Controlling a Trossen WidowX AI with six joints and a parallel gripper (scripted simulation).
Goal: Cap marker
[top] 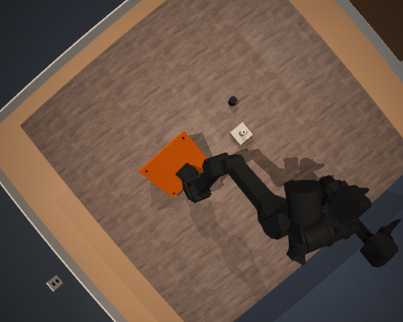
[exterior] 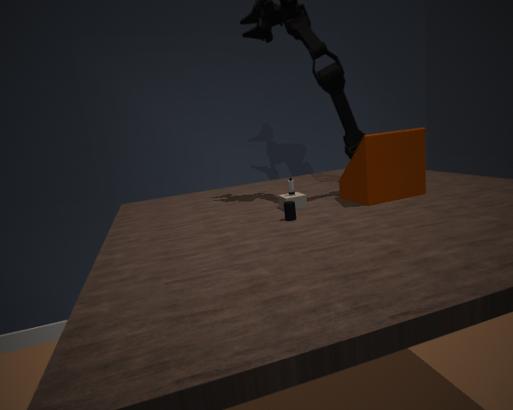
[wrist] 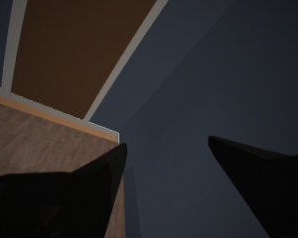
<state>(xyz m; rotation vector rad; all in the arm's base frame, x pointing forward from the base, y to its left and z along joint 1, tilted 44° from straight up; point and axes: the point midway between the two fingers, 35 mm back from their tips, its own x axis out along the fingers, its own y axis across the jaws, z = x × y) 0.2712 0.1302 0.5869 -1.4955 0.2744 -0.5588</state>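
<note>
A white marker [top: 242, 132] [exterior: 291, 185] stands upright in a small cream holder block [top: 237, 136] [exterior: 299, 201] near the middle of the wooden table [top: 125, 104] [exterior: 248, 286]. The dark cap [top: 233, 100] [exterior: 290, 211] stands loose on the table a short way from the block. My gripper [top: 382, 205] [exterior: 248, 27] [wrist: 167, 144] is open and empty. It is raised high above the table, far from the cap and the marker. In the wrist view only the two finger tips, a table corner and the room show.
An orange wedge-shaped block [top: 166, 162] [exterior: 389, 167] stands on the table by the arm's base, beside the holder block. The arm's shadow falls across the table near the holder.
</note>
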